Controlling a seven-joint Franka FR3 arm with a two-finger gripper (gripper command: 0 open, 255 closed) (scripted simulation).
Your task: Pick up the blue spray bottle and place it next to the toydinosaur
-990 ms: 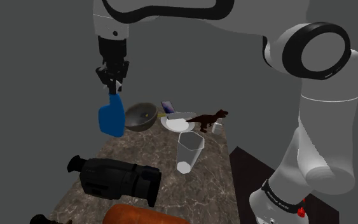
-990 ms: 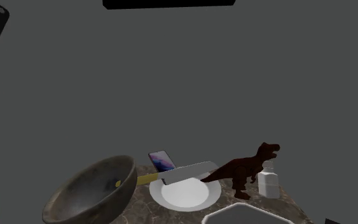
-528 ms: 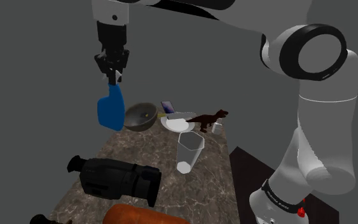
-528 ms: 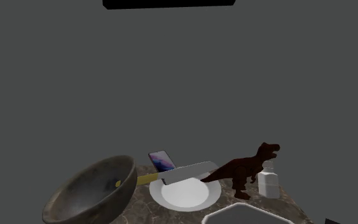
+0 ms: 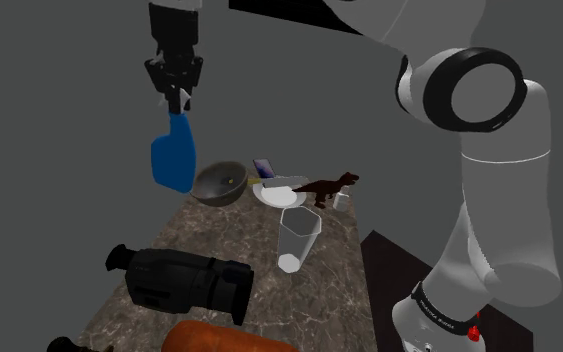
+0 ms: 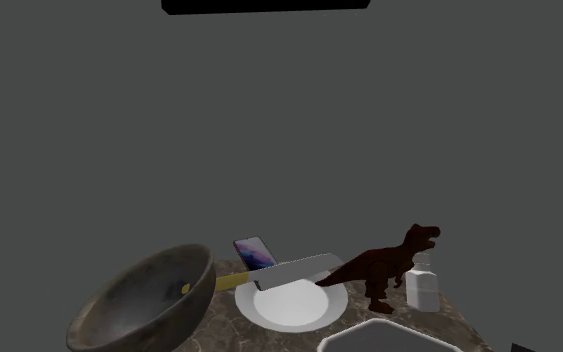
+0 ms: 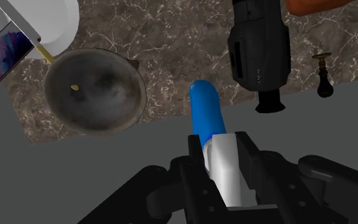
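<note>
Higher than 0.5 s ago: blue spray bottle (image 5: 173, 158), jaws clamped on its white neck, hangs above counter (image 5: 249, 235) edge near bowl (image 5: 219, 183); toy dinosaur (image 5: 329, 186) well apart.

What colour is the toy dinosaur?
The toy dinosaur is dark reddish-brown. It shows best in the second exterior view.

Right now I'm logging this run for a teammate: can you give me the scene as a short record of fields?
held: blue spray bottle, clasped at its white top by the pincer
bottle position: in the air, up beside the dark bowl
target: toy dinosaur, standing on the marbled table
beside target: white plate, small white bottle
stage: lifted, not yet placed
</note>
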